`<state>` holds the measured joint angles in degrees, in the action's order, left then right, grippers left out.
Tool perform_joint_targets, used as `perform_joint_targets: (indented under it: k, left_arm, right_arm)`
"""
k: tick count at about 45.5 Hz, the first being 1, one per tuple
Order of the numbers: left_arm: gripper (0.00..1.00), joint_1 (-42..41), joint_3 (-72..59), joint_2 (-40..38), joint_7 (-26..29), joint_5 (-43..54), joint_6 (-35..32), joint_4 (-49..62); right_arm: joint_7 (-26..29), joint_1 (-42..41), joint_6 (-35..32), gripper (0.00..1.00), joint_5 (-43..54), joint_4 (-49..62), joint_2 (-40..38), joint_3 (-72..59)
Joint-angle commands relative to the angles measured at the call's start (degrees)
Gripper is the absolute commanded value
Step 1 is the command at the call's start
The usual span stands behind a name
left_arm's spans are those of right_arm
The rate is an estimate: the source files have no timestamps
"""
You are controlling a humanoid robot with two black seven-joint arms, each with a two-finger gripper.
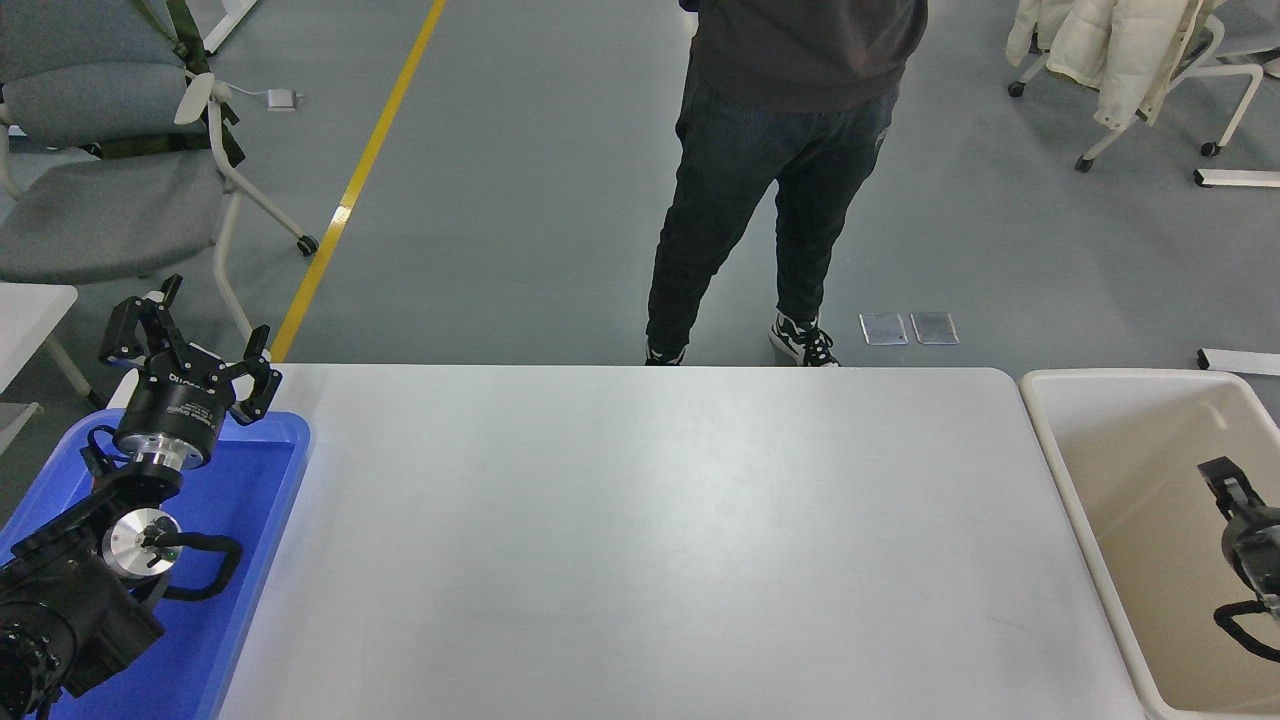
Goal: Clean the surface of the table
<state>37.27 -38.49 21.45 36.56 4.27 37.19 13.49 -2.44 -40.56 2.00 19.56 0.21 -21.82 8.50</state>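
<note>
The table surface [660,540] is seen as a wide white top with rounded corners, filling the middle and lower part of the head view from just right of the blue tray [262,520] to just left of the beige bin [1075,480]. A few faint marks can be made out on its matte finish. The left gripper [190,345] is held above the far end of the blue tray, near the table's far left corner, with its fingers spread wide apart and nothing between them; its arm is brought in from the lower left corner over the tray. The right gripper [1228,482] is seen at the right edge, over the inside of the beige bin, with only part of it in view; one dark finger is pointed away from the camera, and whether the fingers are parted or closed cannot be told, nor can anything be seen in them. At the table's far side a person [790,170] in dark trousers and black-and-white shoes is stood on the grey floor, close to the table's edge. A grey chair [110,190] is placed at the upper left, beside a yellow floor line [360,180], and a chair draped with a cream coat [1110,50] is seen at the upper right.
</note>
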Motion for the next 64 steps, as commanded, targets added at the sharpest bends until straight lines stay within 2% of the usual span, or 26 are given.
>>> perform_joint_targets:
  k: [1,6,17,25,28,34,39,41,64]
  left_arm:
    - [1.0,0.0,0.0,0.0,0.0,0.0,0.0,0.0]
    - [1.0,0.0,0.0,0.0,0.0,0.0,0.0,0.0]
    - [1.0,0.0,0.0,0.0,0.0,0.0,0.0,0.0]
    - [1.0,0.0,0.0,0.0,0.0,0.0,0.0,0.0]
    - [1.0,0.0,0.1,0.0,0.0,0.0,0.0,0.0]
    - [1.0,0.0,0.0,0.0,0.0,0.0,0.0,0.0]
    - [1.0,0.0,0.0,0.0,0.0,0.0,0.0,0.0]
    - [1.0,0.0,0.0,0.0,0.0,0.0,0.0,0.0]
    - [1.0,0.0,0.0,0.0,0.0,0.0,0.0,0.0]
  right_arm:
    - [-3.7,-0.2,-0.7,1.0,-1.6,-12.4,-6.0,20.6]
    - [-7.1,2.8,-0.9,1.0,-1.5,-20.9,-8.1,34.1]
    - [-8.7,9.3,-1.8,1.0,-1.5,-33.5,-9.4,48.8]
    - [-9.9,17.3,-5.4,1.0,-0.3,-43.8,-8.3,66.5]
    - [-9.9,20.1,-7.8,1.0,1.4,-49.0,-4.9,71.2]
    - [-11.5,23.7,-11.9,1.0,7.9,-54.6,-0.3,72.2]
    - [-19.4,25.5,-11.3,1.0,12.8,-55.3,3.2,71.7]
    - [-21.0,26.1,-11.0,1.0,14.2,-55.2,4.0,71.7]
    - [-21.6,22.5,-10.4,1.0,15.1,-53.1,7.8,65.4]
